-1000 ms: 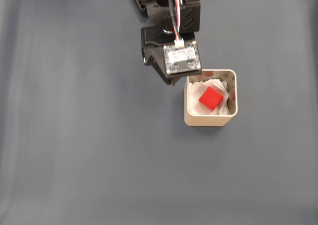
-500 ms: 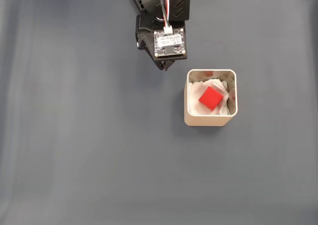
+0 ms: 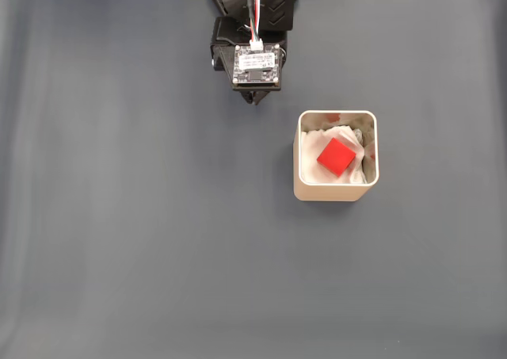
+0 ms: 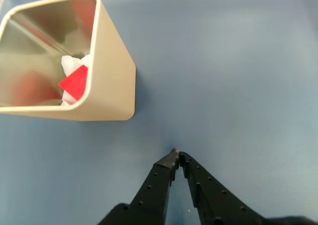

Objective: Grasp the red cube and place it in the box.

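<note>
The red cube is lying on the white padding inside the beige box; the gripper is hanging over the dark grey table, apart from the box, its black fingertips meeting with nothing between them.

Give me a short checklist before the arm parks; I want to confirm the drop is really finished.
1. Red cube inside the box: ok.
2. Cube resting on the white padding, not on the rim: ok.
3. Pincer shut and holding nothing: ok.
4. Pincer apart from the box: ok in the wrist view.
5. Box upright on the grey table: ok.
6. Cube lying flat: cannot tell.
</note>
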`<move>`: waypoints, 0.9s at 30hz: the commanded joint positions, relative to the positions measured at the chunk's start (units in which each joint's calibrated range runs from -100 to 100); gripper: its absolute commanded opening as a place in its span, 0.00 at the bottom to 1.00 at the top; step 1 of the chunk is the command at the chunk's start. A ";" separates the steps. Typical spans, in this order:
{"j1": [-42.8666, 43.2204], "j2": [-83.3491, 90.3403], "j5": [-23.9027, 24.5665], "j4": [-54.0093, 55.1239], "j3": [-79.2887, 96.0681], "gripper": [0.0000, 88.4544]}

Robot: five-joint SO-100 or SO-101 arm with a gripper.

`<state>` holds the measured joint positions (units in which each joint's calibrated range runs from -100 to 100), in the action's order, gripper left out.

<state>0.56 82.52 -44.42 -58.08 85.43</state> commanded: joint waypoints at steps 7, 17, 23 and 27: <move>-1.74 5.53 0.20 -0.72 6.19 0.00; -3.01 12.11 -0.39 -4.25 14.03 0.00; -1.10 15.05 0.20 -10.24 14.30 0.00; -1.45 16.87 0.49 -15.33 14.39 0.00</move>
<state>-0.64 98.40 -44.47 -70.11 98.91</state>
